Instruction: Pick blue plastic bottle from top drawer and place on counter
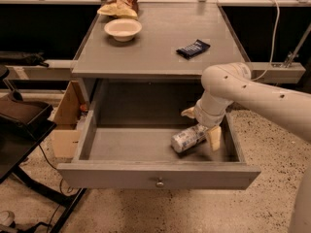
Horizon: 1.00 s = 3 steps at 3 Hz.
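The blue plastic bottle [186, 139] lies on its side on the floor of the open top drawer [158, 176], toward the right, tilted with its right end further back. My gripper [201, 125] reaches down into the drawer from the right. It is open, with one fingertip [188, 112] behind the bottle and the other [214, 138] in front of its right end. The jaws straddle that end of the bottle without closing on it. The counter [155, 42] is the grey tabletop above the drawer.
On the counter stand a white bowl [123, 28] at the back left, a crumpled snack bag [119, 5] behind it and a dark blue snack wrapper [193, 48] at the right. A cardboard box [65, 123] and a black stand [22, 125] are left of the drawer.
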{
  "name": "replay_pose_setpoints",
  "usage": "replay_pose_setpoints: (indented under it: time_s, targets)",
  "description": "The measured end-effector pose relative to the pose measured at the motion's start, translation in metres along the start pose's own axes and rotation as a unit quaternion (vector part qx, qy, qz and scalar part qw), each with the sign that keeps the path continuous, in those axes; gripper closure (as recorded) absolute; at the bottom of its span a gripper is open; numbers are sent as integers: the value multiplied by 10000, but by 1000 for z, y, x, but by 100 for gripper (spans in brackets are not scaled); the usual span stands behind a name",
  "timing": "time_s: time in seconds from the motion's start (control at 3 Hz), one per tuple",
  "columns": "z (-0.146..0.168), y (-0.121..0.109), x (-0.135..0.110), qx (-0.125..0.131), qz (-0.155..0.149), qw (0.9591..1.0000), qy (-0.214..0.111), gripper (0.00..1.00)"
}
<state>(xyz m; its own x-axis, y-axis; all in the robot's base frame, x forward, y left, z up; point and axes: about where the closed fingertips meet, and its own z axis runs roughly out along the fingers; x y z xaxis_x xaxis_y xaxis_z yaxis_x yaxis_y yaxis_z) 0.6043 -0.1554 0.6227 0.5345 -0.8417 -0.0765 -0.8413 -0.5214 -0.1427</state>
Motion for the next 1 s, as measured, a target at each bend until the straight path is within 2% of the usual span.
replay_pose_setpoints:
  time_s: [1.0]
  targets:
    - [2,1,1,6,25,10000,5,69]
